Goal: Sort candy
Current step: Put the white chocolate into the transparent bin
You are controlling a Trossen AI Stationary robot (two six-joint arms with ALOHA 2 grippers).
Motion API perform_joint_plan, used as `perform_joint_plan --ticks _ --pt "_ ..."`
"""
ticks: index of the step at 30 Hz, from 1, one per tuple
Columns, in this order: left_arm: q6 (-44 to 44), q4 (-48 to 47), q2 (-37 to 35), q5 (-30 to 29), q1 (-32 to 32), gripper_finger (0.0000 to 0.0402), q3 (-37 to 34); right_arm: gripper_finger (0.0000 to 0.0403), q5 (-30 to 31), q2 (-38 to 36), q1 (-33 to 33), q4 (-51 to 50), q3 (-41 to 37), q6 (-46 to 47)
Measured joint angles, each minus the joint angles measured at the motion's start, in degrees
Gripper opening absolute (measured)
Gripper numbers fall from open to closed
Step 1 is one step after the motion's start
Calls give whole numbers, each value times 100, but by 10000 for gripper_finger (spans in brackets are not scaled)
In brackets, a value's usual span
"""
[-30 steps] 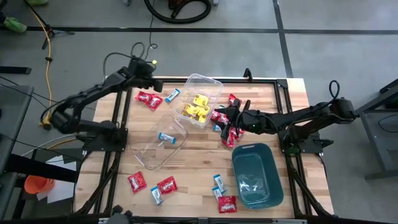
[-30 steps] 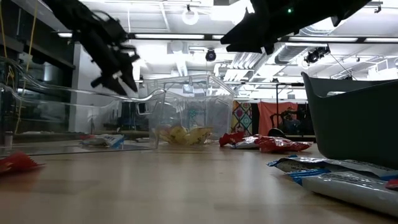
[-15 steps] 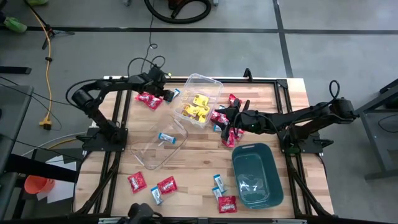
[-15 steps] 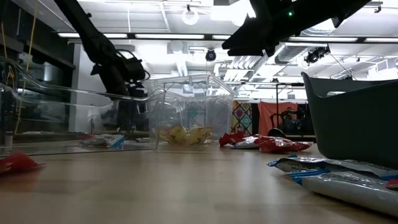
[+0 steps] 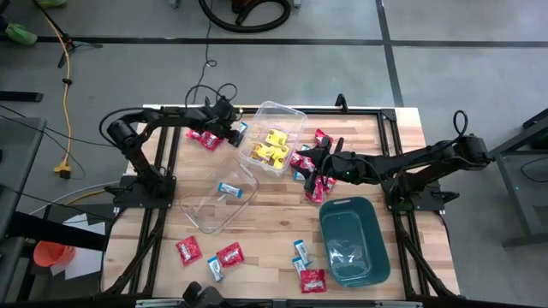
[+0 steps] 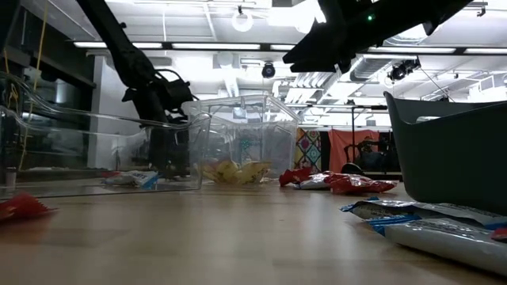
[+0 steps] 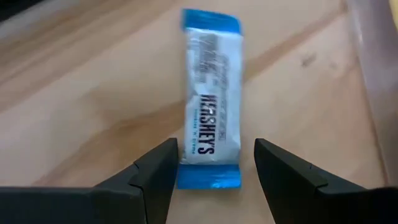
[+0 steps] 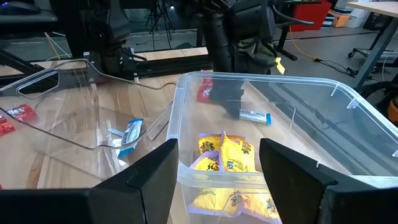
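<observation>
After swinging in from above the far-left corner, now sets the left gripper low over the wooden table, dark fingers spread wide on either side of a light blue-and-white flat wrapped candy packet. Straddles the packet's near end without touching it, so nothing pinched yet. Places that packet at the far side of the table, just left of the clear plastic tub holding yellow candy packets, with a pair of red wrapped packets just to its left.

Means a change from travel to pick: lined up along the wrapper, ready, by the look of it, to drop and close. Probably calls for carrying the packet to the tilted clear plastic tub nearer the middle, where one blue-and-white packet already lies.

Leaves the right gripper unmoved, parked with fingers apart and empty, right of the yellow-candy tub, above a heap of red packets.

Shows plenty left to sort: red and blue-and-white packets scattered along the near edge, plus more beside the teal plastic bin at the near right.
</observation>
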Motion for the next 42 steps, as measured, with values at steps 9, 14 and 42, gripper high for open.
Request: perform_joint_plan --ticks 9,14,42 --pt "105 69 113 -819 -229 193 9 222 -1 0 0 -32 0 0" --pt "275 -173 96 -873 -221 130 26 222 -2 0 0 -138 0 1" --pt "59 -1938 -4257 -1582 -1255 0 -6 222 -2 0 0 -343 0 105"
